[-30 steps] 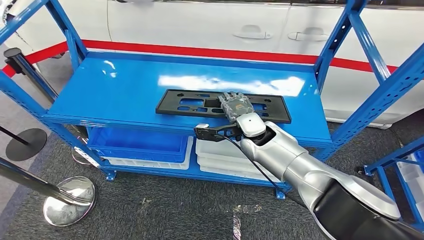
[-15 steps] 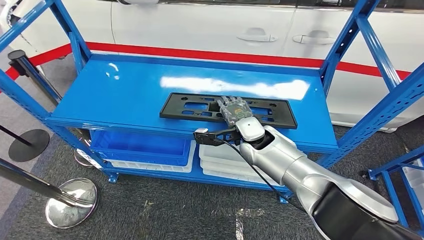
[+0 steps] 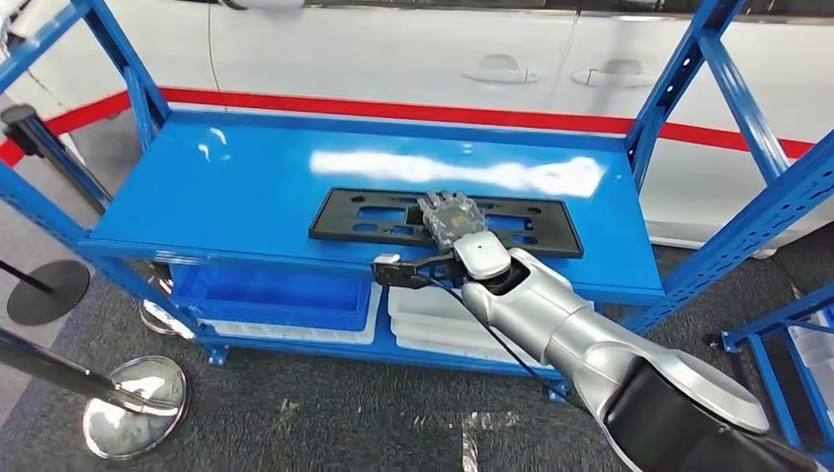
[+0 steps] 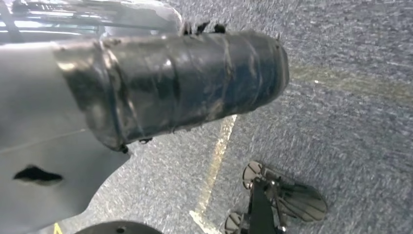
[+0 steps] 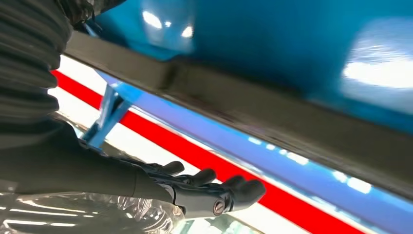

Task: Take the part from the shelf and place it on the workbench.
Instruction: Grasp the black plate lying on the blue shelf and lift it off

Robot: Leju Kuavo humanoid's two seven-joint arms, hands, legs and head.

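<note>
The flat black rectangular plastic part [image 3: 443, 222] lies on the top deck of the blue metal shelf [image 3: 236, 187], near its front edge. The right hand [image 3: 454, 220] rests over the part's middle, fingers stretched flat, gripping nothing.

1. You have the part [image 3: 447, 221] lying flat on the shelf [image 3: 246, 187] top, toward its front edge and right of centre.
2. Your right hand [image 3: 454, 218] rests over the part's middle.
3. Below the top, bins [image 3: 275, 290] sit on the lower level.
4. Behind the shelf stands a car [image 3: 443, 59].
5. Stanchion bases [image 3: 128, 403] stand on the floor front-left.
</note>
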